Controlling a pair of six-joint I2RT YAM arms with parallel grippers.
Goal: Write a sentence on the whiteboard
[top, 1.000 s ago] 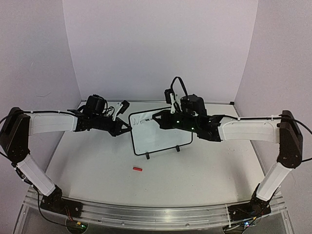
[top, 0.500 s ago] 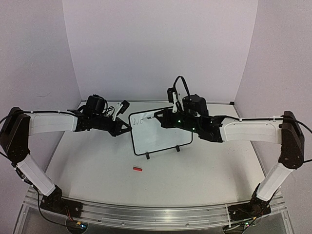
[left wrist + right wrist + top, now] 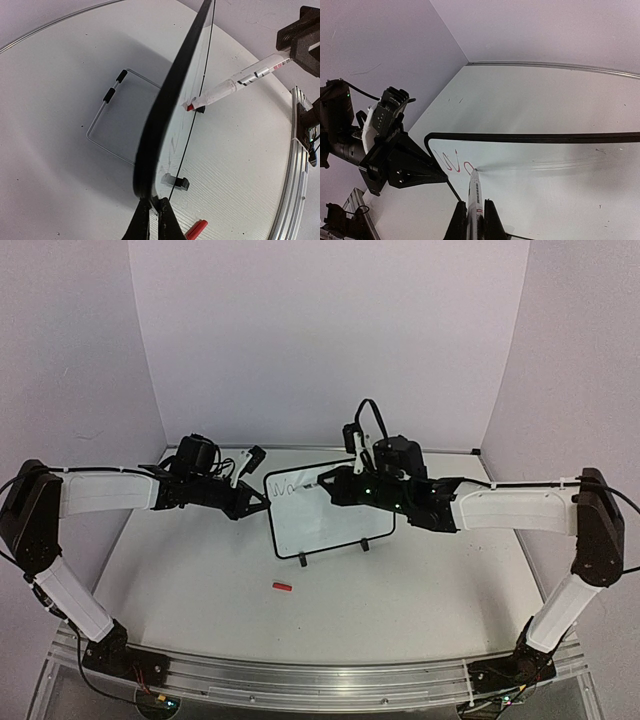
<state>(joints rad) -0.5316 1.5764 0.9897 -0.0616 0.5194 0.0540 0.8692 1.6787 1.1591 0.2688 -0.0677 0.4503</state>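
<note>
Top view: white desk (image 3: pixel 200 570), lilac walls (image 3: pixel 320 330). A small black-framed white whiteboard (image 3: pixel 330 525) stood upright mid-desk on clip feet, with a small red cap (image 3: pixel 282 587) lying near its front.
Left wrist: left end effector (image 3: pixel 150 220) was clamped on the board's frame edge.
Right wrist: right end effector (image 3: pixel 472 215) was clamped on a white marker (image 3: pixel 474 192), its tip touching the board beside a short reddish scrawl (image 3: pixel 452 162) at the top corner.

The whiteboard (image 3: pixel 335 525) stands mid-frame on the bench (image 3: pixel 420 590), on two black feet. The left hand (image 3: pixel 263 502) reaches in from the left and pinches its left edge. The right hand (image 3: pixel 322 480) meets its upper part, just right of the short sentence (image 3: pixel 290 486). A small red piece (image 3: pixel 282 587) lies lower left.
</note>
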